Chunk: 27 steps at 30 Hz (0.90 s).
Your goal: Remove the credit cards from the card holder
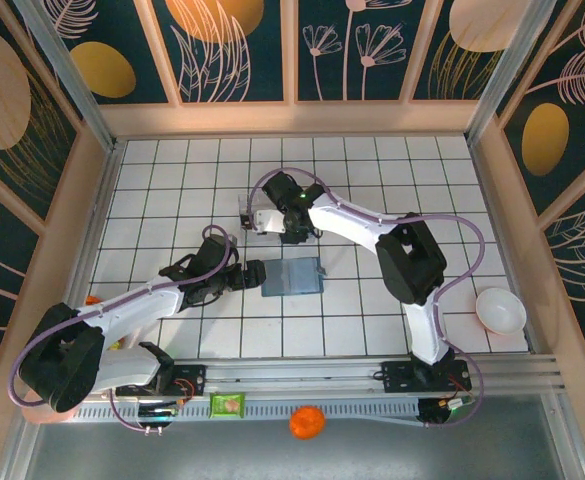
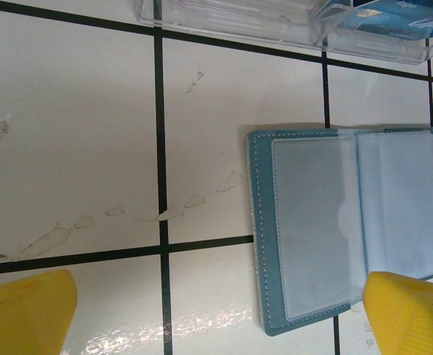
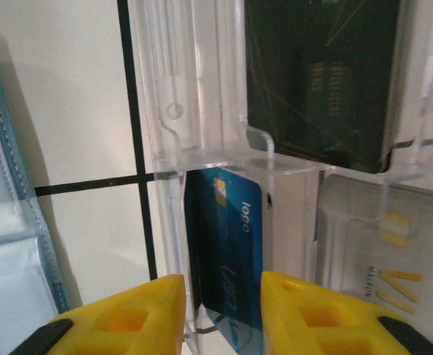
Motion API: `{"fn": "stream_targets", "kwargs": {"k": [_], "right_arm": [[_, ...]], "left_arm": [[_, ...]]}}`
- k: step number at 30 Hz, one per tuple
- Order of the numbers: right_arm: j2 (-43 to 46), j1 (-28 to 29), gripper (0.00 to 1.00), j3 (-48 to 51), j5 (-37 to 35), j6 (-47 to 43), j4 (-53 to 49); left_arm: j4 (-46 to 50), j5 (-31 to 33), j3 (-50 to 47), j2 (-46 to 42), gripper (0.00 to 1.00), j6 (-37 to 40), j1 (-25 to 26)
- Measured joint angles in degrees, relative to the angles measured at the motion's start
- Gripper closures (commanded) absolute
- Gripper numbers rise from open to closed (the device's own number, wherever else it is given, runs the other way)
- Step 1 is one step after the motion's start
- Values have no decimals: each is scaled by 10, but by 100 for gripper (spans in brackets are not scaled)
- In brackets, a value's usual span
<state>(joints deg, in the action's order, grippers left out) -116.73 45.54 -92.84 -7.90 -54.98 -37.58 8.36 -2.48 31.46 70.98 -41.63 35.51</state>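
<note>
The right jaws stand partly open, low over the clear plastic tray (image 3: 164,140), and they clamp nothing that I can make out. The blue credit card (image 3: 225,244) lies in a tray compartment straight ahead of the gap, its near end between the two yellow fingertips (image 3: 138,314). Whether a pad touches its edge I cannot tell. Further ahead and to the right of these jaws a dark card (image 3: 320,74) fills the next compartment, and a pale card (image 3: 394,281) lies just right of the right-hand fingertip. The card holder (image 2: 327,222) lies open on the tiled surface (image 2: 75,148), off to the left of these jaws. Its clear sleeves look empty.

The left jaws are spread wide and hold nothing. One fingertip hangs over the holder's corner and the other over bare tile.

The right gap looks barely wider than the card and its compartment. A crooked withdrawal could hook the card's end or a tray wall, flipping the card out or dragging the light tray. A card clinging to a pad would rise with it. If the left jaws descend, the fingertip over the corner could skew the holder or fold a panel shut. Glare on the sleeves might also hide a pale card.
</note>
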Motion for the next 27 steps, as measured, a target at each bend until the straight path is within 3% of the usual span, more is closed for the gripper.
{"fn": "stream_targets", "kwargs": {"k": [8,16,18,21,27], "right_arm": [[58,-1,60,0,32,51,27],[188,-15,62,127,65,231,203],[215,-17,71,164,67,301,245],[247,-18,97,208,68,406,274],[263,-18,100,283,80,565,282]], "left_arm": [[0,12,0,-20,2,-1,0],[-5,57,-17,-54,1,-13,-1],[-4,70,-19,-58,1,-16,-1],[-4,88,-19,-64,1,-16,-1],[-5,107,-20,-81,1,-16,-1]]}}
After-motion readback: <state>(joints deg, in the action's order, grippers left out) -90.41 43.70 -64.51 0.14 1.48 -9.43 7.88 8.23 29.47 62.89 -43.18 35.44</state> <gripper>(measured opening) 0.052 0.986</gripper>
